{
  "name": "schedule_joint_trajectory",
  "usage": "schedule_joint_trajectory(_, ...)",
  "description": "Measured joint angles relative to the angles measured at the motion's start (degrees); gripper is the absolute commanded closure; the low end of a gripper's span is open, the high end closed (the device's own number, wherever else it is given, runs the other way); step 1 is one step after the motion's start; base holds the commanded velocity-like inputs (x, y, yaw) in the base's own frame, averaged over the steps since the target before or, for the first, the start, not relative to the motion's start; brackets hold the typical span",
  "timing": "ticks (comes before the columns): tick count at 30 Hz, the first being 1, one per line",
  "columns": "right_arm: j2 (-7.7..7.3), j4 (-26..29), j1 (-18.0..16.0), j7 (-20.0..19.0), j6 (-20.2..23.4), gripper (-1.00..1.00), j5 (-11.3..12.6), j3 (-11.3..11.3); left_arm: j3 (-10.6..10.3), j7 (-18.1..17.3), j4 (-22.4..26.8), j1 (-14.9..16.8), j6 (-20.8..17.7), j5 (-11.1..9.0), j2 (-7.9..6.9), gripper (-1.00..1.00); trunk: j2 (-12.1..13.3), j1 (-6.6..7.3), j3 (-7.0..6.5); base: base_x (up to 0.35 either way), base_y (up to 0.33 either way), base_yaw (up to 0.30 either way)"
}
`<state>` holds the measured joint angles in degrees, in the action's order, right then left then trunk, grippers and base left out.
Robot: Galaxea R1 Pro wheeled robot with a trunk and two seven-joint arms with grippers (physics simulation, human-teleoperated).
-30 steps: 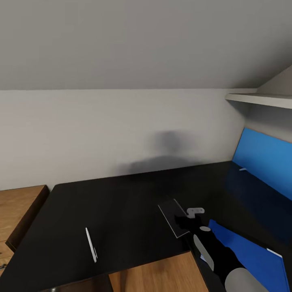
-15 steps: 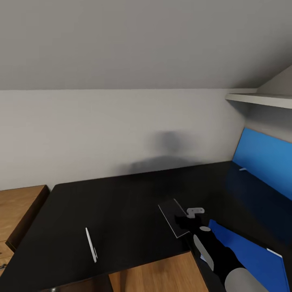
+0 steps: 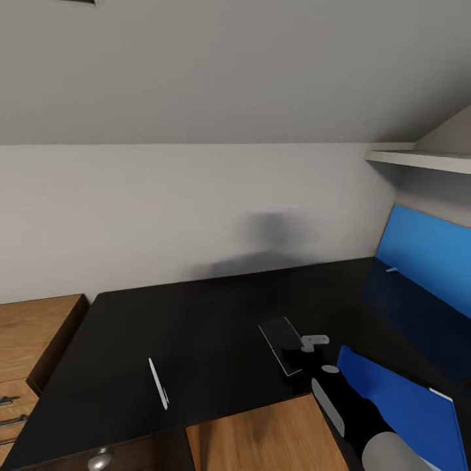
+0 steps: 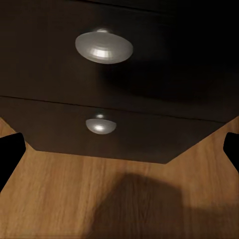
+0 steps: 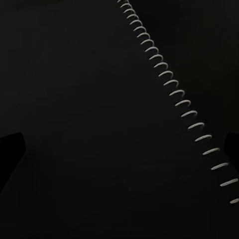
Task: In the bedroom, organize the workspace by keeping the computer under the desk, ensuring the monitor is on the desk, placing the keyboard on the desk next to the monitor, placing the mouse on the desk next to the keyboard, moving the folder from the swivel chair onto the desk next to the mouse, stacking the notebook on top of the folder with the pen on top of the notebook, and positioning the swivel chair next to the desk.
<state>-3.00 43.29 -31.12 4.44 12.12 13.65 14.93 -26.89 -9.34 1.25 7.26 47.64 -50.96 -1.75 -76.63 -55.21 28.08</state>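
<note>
Nearest you in the head view, your right arm [image 3: 353, 412] rises from about 5 o'clock, and its right pincer [image 3: 296, 358] sits over the near corner of the notebook [image 3: 280, 340], which lies flat on the black worktop [image 3: 196, 327] near the front edge. In the right wrist view the notebook's white spiral binding [image 5: 174, 94] runs diagonally across a dark cover, with the pincer's two fingertips [image 5: 11, 149] at the frame's sides, apart and gripping nothing. Just beside the arm at 4 o'clock, the blue folder [image 3: 405, 405] rests on the worktop, close to the notebook though you cannot tell whether they touch. At 7 o'clock the pen [image 3: 157, 383] lies flat on the worktop, well apart from the notebook. The left pincer [image 4: 119, 149] is spread wide too, its tips at the edges of the left wrist view, facing the black drawer unit [image 4: 124, 114] with its round silver knobs [image 4: 103, 47] above the wood plank floor [image 4: 99, 199]. Farther off at 3 o'clock a blue panel [image 3: 425, 255] leans by the wall under a white shelf [image 3: 418, 160]. At 8 o'clock stands a wooden dresser [image 3: 33, 340].
</note>
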Motion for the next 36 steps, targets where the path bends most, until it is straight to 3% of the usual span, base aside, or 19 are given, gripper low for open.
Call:
schedule_joint_trajectory(27, 0.08, 0.0, 0.0, -0.02, 0.03, -1.0, -0.18, 0.02, 0.0, 0.0, 0.0, 0.0, 0.08, -0.01, -0.09, -1.0, 0.0, 0.0, 0.0, -0.001, 0.06, 0.0)
schedule_joint_trajectory(36, 0.09, -0.03, 0.0, -0.06, -0.03, -1.0, 0.05, 0.01, 0.0, 0.0, 0.0, 0.0, 0.1, -0.01, -0.09, -1.0, 0.0, -0.01, 0.0, -0.117, 0.107, 0.0)
